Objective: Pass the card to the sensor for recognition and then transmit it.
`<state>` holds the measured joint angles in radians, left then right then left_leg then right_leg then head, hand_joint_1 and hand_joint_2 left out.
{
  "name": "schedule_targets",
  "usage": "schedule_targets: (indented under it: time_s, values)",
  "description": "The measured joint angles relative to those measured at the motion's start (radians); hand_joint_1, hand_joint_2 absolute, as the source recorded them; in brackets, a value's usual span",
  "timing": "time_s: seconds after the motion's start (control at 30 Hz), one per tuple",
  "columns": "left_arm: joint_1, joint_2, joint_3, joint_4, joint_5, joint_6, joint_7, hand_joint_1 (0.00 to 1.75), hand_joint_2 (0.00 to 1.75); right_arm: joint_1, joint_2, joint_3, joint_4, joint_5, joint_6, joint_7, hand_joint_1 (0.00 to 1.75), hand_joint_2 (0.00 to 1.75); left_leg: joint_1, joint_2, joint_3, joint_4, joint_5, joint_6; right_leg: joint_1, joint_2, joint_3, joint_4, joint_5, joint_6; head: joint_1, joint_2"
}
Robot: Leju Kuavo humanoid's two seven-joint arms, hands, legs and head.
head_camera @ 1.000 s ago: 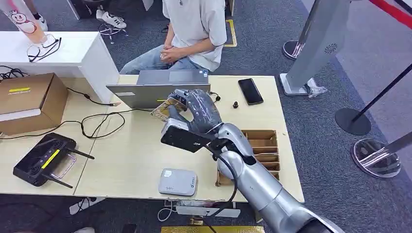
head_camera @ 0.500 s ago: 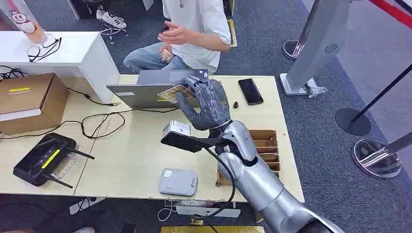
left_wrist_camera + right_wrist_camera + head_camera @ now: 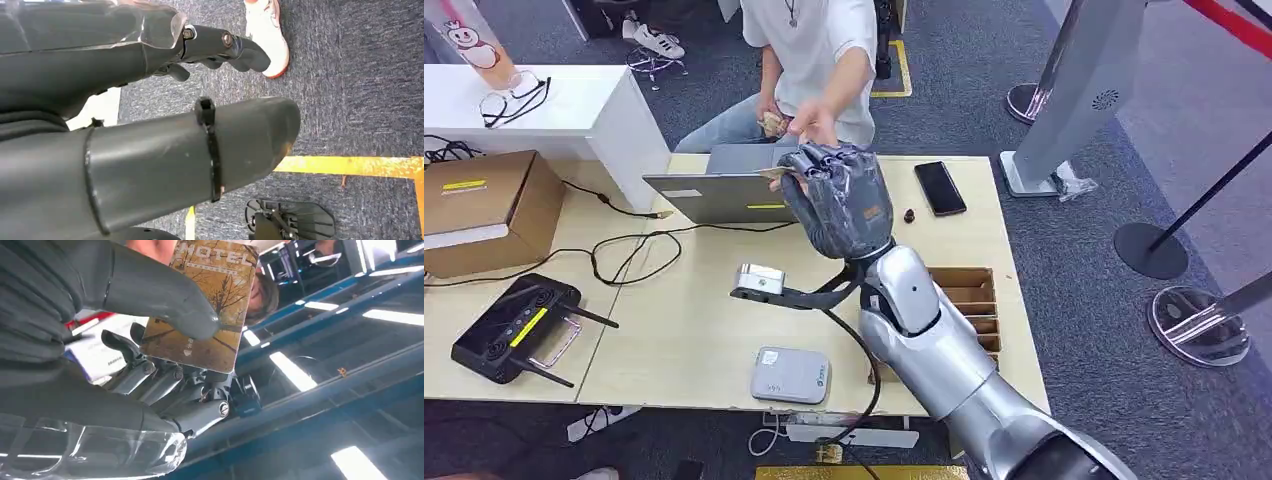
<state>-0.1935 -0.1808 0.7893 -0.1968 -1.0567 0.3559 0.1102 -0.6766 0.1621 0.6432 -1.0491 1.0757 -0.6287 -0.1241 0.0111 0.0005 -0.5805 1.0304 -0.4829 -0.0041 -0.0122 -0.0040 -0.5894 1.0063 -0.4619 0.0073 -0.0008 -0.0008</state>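
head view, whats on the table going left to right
cardboard box → black controller → laptop → right hand holding the card → black phone → wooden tray

Blue-grey carpet floor (image 3: pixel 1064 260) with yellow tape (image 3: pixel 902 75); pale wood tabletop (image 3: pixel 674 330), white counter (image 3: pixel 574 115) beside it, stanchion bases (image 3: pixel 1152 250) to one side.

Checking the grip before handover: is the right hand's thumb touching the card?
Touching. The right wrist view shows the right hand's thumb pressed flat on the card.
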Motion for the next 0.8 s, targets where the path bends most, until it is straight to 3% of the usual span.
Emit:
schedule_targets:
  time_s: [0.43,0.47,0.5,0.53,0.8]
  values:
    - [0.000,0.000,0.000,0.000,0.001,0.000,0.000,0.00,0.00,-0.075,0.050,0.002,0.158,0.124,0.005,0.072,1.75,1.75,0.000,0.000,0.000,0.000,0.000,0.000,0.000,0.000,0.000,0.000,0.000,0.000,0.000,0.000]
    - [0.001,0.000,0.000,0.000,0.002,0.001,0.001,0.00,0.00,-0.077,0.053,0.002,0.166,0.125,0.007,0.074,0.10,1.75,0.000,0.000,0.000,0.000,0.000,0.000,0.000,0.000,0.000,0.000,0.000,0.000,0.000,0.000]
    - [0.001,0.000,0.000,0.000,0.004,0.001,0.001,0.00,0.00,-0.080,0.056,0.002,0.176,0.126,0.006,0.076,0.10,1.75,0.000,0.000,0.000,0.000,0.000,0.000,0.000,0.000,0.000,0.000,0.000,0.000,0.000,0.000]
    - [0.002,0.000,0.000,0.000,0.004,0.002,0.001,0.00,0.00,-0.083,0.059,0.002,0.184,0.127,0.006,0.077,0.00,1.75,0.000,0.000,0.000,0.000,0.000,0.000,0.000,0.000,0.000,0.000,0.000,0.000,0.000,0.000]
    - [0.010,0.000,0.002,0.000,0.011,0.002,0.000,0.00,0.00,-0.092,0.076,0.002,0.221,0.141,0.000,0.081,0.00,1.75,0.000,0.000,0.000,0.000,0.000,0.000,0.000,0.000,0.000,0.000,0.000,0.000,0.000,0.000]
